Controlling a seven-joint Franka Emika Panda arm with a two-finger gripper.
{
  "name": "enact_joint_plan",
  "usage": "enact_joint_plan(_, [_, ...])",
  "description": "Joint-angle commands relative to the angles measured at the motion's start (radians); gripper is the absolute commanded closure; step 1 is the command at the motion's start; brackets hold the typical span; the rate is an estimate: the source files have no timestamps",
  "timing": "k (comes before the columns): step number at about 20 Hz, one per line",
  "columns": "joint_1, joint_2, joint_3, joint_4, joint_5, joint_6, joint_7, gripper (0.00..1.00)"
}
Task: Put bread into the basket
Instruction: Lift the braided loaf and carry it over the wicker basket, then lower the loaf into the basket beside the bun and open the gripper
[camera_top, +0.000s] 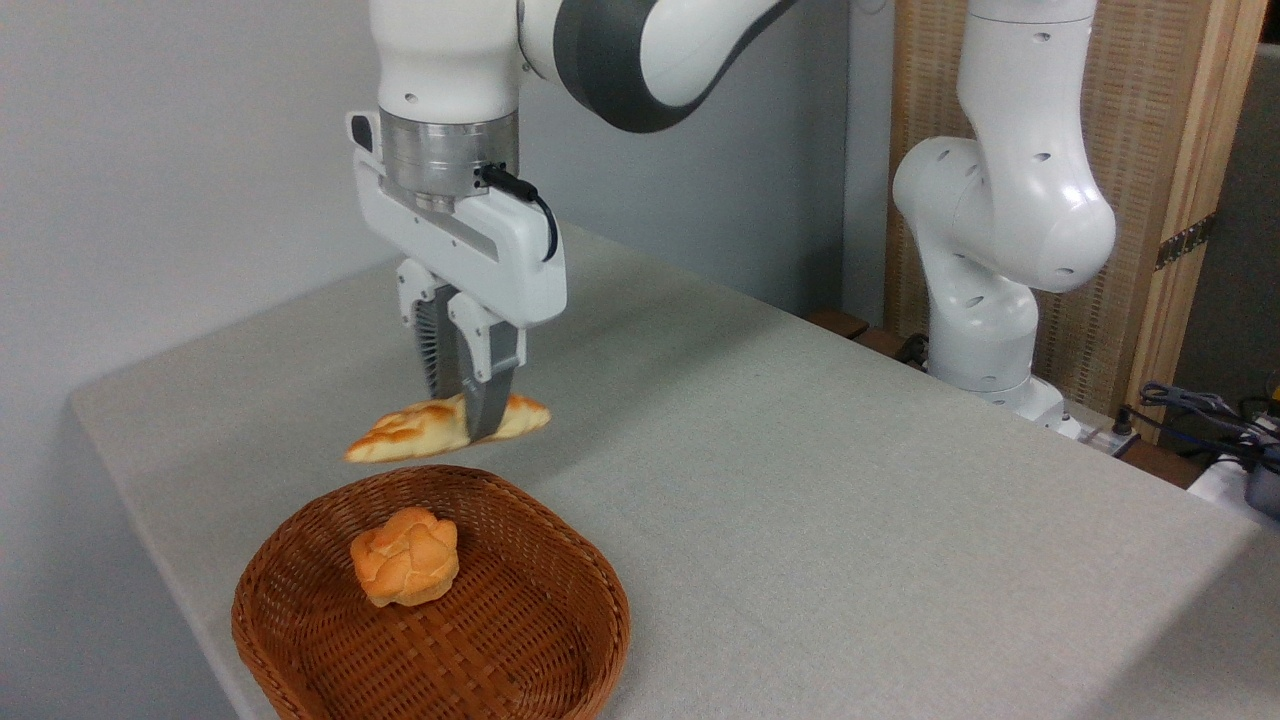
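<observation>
The long braided loaf (415, 432), golden-orange with tapered ends, hangs in the air just above the far rim of the basket. My gripper (470, 430) points straight down and is shut on the loaf right of its middle; the loaf's left end droops slightly. The brown wicker basket (560, 560) sits at the table's near left corner, below and in front of the loaf.
A small round knotted bun (406, 557) lies inside the basket, toward its left side. The arm's white base (985, 330) stands beyond the table's right edge, with cables (1200, 410) beside it. A grey wall runs along the left and back.
</observation>
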Motion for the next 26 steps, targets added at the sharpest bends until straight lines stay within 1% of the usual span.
enact_joint_plan(1, [-0.01,0.043,0.037,0.011,-0.004,0.125,-0.001,0.37])
enact_joint_plan(2, [-0.008,0.054,0.04,0.011,-0.004,0.148,0.0,0.31])
enact_joint_plan(3, [-0.008,0.066,0.043,0.011,-0.004,0.169,0.002,0.22])
enact_joint_plan(4, [-0.008,0.075,0.057,0.011,-0.003,0.188,0.006,0.05])
enact_joint_plan(5, [-0.01,0.083,0.069,0.011,0.004,0.203,0.019,0.0])
enact_joint_plan(8, [-0.01,0.095,0.071,0.009,0.007,0.209,0.057,0.0])
enact_joint_plan(16, [-0.01,0.095,0.071,0.009,0.005,0.203,0.059,0.0])
enact_joint_plan(19, [-0.011,0.074,0.068,0.011,0.007,0.186,0.045,0.0])
enact_joint_plan(22, [-0.013,0.037,0.059,0.014,0.007,0.081,0.045,0.0])
enact_joint_plan(24, [-0.019,0.016,0.056,0.029,0.008,-0.02,0.045,0.0])
enact_joint_plan(25, [-0.022,0.011,0.054,0.041,0.022,-0.08,0.045,0.0])
enact_joint_plan(26, [-0.022,0.005,0.039,0.054,0.051,-0.14,0.045,0.0])
